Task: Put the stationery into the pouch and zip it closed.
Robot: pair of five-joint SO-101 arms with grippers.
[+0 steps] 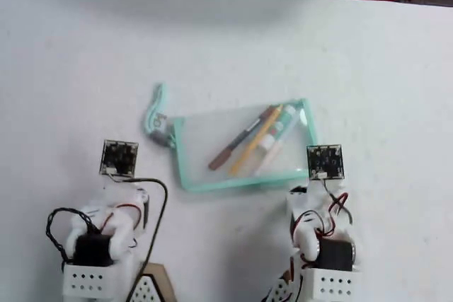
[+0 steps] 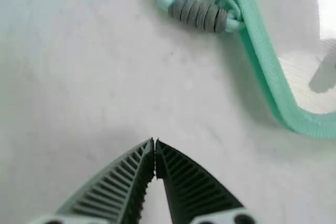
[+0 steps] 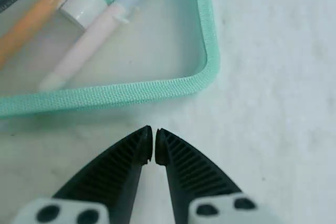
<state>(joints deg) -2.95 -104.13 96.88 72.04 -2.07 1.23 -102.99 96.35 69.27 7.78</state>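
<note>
— On the white worktop point(image 1: 226, 40), the biggest thing I have is the pouch point(image 1: 233, 183). It is clear with a mint-green border and lies flat near the middle, just ahead of both arms.

— And your tools?

— My left tool point(image 2: 154, 148) is closed, tips together and holding nothing, over bare worktop near one pouch corner. My right tool point(image 3: 153, 136) is the same, pinched together and empty. It sits just short of the pouch's near edge by the other corner, not touching it.

— Where's the stationery?

— Inside the pouch; I see it through the clear wall. There's an orange pencil point(image 1: 253, 143) with a dark pen point(image 1: 232, 150) beside it. Next come a pale pink pen point(image 3: 84, 45) and a white-capped tube point(image 3: 84, 9), all slanted toward my right arm's end.

— Zip closed?

— I can't tell. A mint strap point(image 1: 151, 112) trails off the corner on my left arm's side, with a grey ribbed piece point(image 2: 198, 14) where it joins.
</note>
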